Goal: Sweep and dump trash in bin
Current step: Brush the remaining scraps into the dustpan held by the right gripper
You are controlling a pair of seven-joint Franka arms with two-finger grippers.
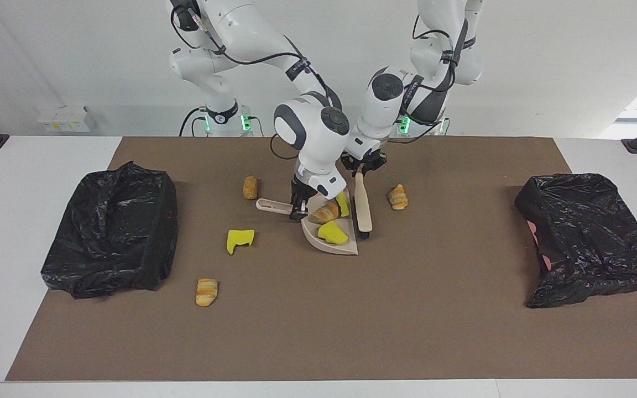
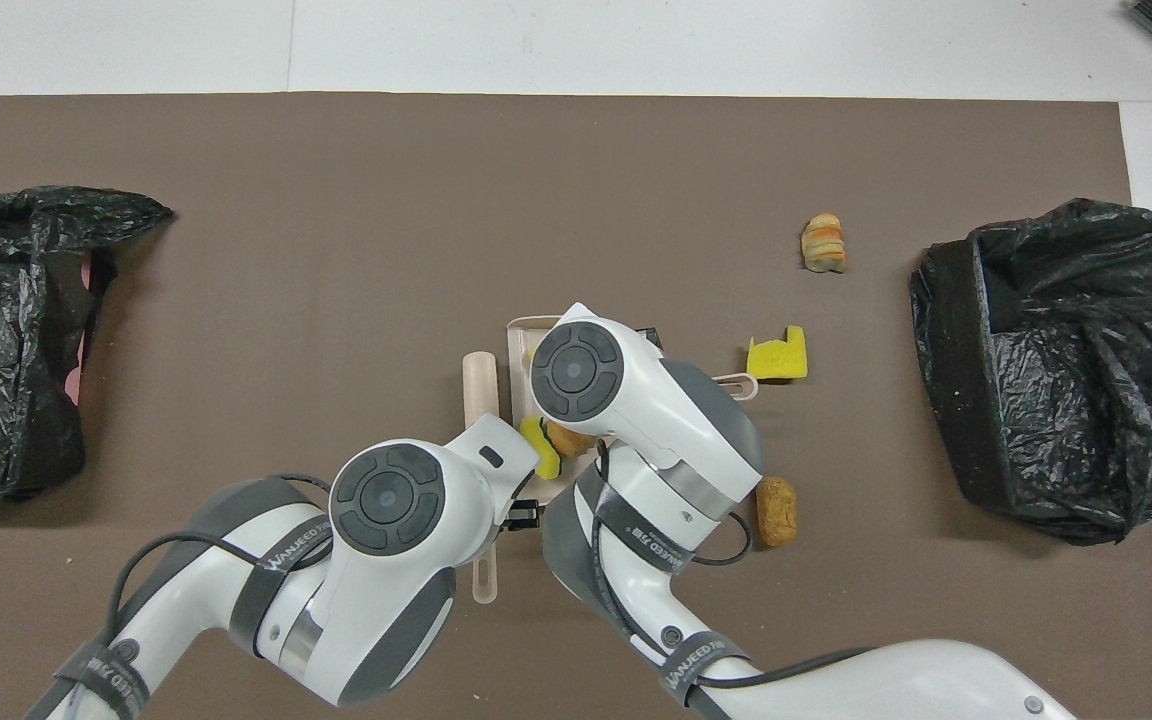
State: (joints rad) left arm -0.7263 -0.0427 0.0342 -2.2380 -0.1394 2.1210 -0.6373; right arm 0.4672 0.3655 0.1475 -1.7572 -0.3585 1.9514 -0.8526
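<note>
Trash lies partly in the dustpan (image 1: 346, 246): two yellow sponge chunks (image 1: 333, 234) and a croissant piece (image 1: 324, 213). Four more scraps (image 1: 240, 239) sit loose on the brown surface (image 1: 318, 331). Right claw (image 1: 297, 210) is clamped on the dustpan's handle. Left claw (image 1: 361, 169) grips the brush (image 1: 363, 209), just beside the pan's open edge.

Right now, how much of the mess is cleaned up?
Three scraps already lie in the dustpan, held by the right gripper. The left gripper holds the brush beside it. Four scraps remain on the mat, like the yellow sponge chunk. Nothing is dumped into a black bin yet.
</note>
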